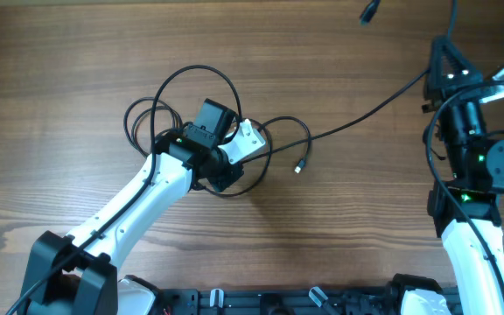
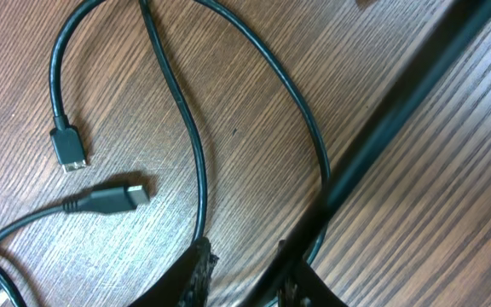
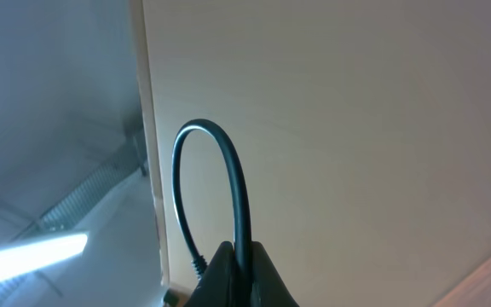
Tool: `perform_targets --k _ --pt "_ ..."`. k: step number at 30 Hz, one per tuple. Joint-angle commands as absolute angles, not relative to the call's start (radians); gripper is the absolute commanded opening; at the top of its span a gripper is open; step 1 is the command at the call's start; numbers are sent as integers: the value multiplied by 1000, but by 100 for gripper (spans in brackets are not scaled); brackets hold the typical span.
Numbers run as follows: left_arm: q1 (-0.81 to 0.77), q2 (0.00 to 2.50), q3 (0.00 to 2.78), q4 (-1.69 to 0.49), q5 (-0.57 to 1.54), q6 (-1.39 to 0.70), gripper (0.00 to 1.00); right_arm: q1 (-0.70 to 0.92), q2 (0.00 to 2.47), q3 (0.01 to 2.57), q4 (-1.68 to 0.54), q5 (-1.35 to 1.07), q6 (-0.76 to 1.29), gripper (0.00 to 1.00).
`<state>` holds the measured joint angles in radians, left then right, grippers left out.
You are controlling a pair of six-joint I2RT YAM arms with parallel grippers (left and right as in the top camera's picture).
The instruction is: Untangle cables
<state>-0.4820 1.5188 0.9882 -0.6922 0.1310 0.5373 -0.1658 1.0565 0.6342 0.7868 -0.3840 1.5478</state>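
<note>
Black cables (image 1: 195, 69) lie in tangled loops on the wooden table, with my left gripper (image 1: 254, 138) low over them. In the left wrist view my left gripper (image 2: 245, 264) stands slightly open, wood showing between the fingers. A blurred black cable (image 2: 416, 81) runs along the right finger (image 2: 295, 275), unclamped. Two thin cables (image 2: 196, 145) curve past the fingertips. Two plugs (image 2: 68, 147), (image 2: 113, 196) lie to the left. My right gripper (image 1: 444, 54) at the far right is raised and shut on a cable (image 3: 239, 196) that loops above the fingertips (image 3: 239, 247). That cable (image 1: 366, 114) stretches back toward the tangle.
A loose plug end (image 1: 299, 166) lies right of the tangle. Another plug (image 1: 370, 10) shows at the top edge. The right arm's own thicker wires (image 1: 433, 149) hang beside its wrist. Dark fixtures (image 1: 261, 302) line the table's near edge.
</note>
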Motion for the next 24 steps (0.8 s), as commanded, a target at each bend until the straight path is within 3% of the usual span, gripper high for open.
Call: perform_targets --k 1,6,13,24 --pt "-478 1525 980 -696 142 537 27 -203 1081 644 793 -383 1599 4" --pt "-478 1525 980 -700 248 537 38 -219 1116 644 818 -395 1633 4" --pt "-478 1527 980 -703 261 538 41 -223 1120 644 882 -401 1683 4" --pt "-482 1651 980 -688 262 538 36 -223 1120 644 987 -442 1758 4"
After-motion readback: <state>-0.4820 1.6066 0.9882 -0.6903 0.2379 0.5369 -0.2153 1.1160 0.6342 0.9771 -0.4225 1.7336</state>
